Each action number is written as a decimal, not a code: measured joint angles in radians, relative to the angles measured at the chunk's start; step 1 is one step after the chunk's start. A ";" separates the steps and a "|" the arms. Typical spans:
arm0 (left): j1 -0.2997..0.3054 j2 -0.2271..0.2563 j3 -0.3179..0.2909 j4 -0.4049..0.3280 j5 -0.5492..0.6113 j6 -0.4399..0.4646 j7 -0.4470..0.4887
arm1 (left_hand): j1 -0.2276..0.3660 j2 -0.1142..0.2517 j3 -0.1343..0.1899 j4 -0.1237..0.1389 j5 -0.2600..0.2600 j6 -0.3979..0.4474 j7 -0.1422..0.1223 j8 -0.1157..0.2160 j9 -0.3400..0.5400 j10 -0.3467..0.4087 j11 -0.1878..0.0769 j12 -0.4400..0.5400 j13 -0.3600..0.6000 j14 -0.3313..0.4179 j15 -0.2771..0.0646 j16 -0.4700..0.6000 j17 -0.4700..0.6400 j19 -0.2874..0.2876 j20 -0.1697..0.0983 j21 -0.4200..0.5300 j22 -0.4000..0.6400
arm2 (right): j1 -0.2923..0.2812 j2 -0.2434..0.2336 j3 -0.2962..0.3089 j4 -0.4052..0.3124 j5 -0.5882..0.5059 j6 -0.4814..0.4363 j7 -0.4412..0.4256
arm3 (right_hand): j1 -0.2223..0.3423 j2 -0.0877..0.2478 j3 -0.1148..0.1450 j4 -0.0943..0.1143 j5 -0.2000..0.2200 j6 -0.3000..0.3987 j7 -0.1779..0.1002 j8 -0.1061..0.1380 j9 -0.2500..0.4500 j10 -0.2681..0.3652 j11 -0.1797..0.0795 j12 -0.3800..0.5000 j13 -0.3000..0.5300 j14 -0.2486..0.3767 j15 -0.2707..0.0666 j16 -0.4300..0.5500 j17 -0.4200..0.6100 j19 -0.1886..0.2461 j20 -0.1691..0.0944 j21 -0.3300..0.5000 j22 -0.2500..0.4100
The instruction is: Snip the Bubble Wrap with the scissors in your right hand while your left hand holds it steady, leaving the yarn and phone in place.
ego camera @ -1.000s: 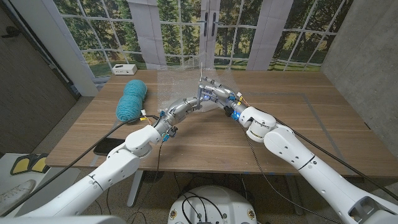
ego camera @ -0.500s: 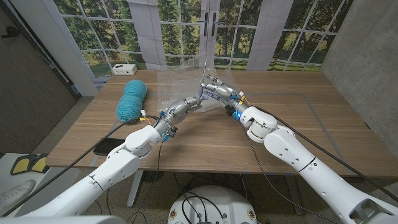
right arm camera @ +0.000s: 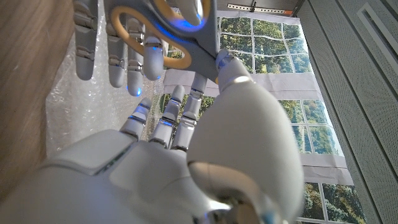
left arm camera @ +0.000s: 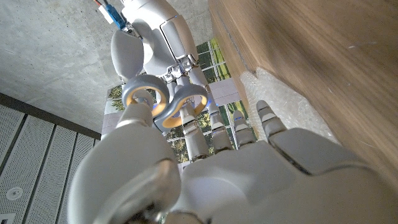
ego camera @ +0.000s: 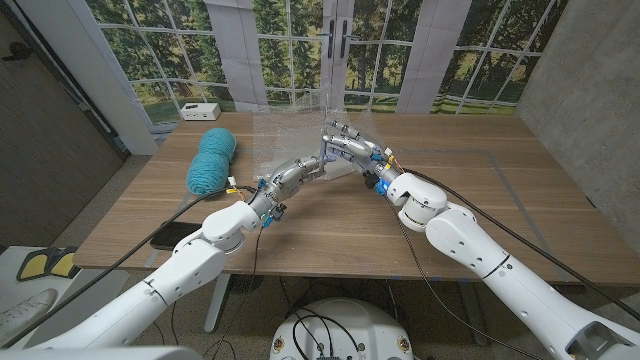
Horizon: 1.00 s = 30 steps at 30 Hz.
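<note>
Room: tall paned windows onto green trees, white door between them, grey concrete wall to one side.
Table [ego camera: 470, 190]: long wooden top, warm brown grain, matte.
Bubble Wrap [ego camera: 285, 135]: clear dimpled sheet at the table's far middle, just beyond the two hands; its far edge seems lifted.
Left hand [ego camera: 300, 170]: glossy white, fingers stretched out toward the Bubble Wrap; I cannot tell whether it presses or grips it.
Right hand [ego camera: 348, 150]: thumb and fingertip near the pivot, gripping the scissors.
Scissors [left arm camera: 166, 102]: rounded grey handles lined orange-yellow, with the left thumb and a finger through the loops.
Yarn [ego camera: 212, 160]: teal skein, fuzzy and plump, near the table's left edge.
Phone [ego camera: 175, 236]: flat dark slab at the near left corner.
</note>
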 measured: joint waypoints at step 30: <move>-0.014 0.007 0.017 -0.012 0.021 0.034 0.007 | 0.021 0.013 0.004 -0.004 -0.004 -0.017 0.012 0.003 0.003 0.011 -0.007 0.000 -0.002 0.008 0.000 0.000 0.000 -0.004 0.004 0.000 0.000 | -0.029 0.005 -0.001 -0.028 -0.045 0.015 -0.045 | 0.000 0.000 -0.001 -0.001 -0.006 0.022 0.011 0.000 0.000 0.004 0.004 -0.009 -0.010 0.000 0.000 0.000 0.000 0.000 0.000 0.004 0.000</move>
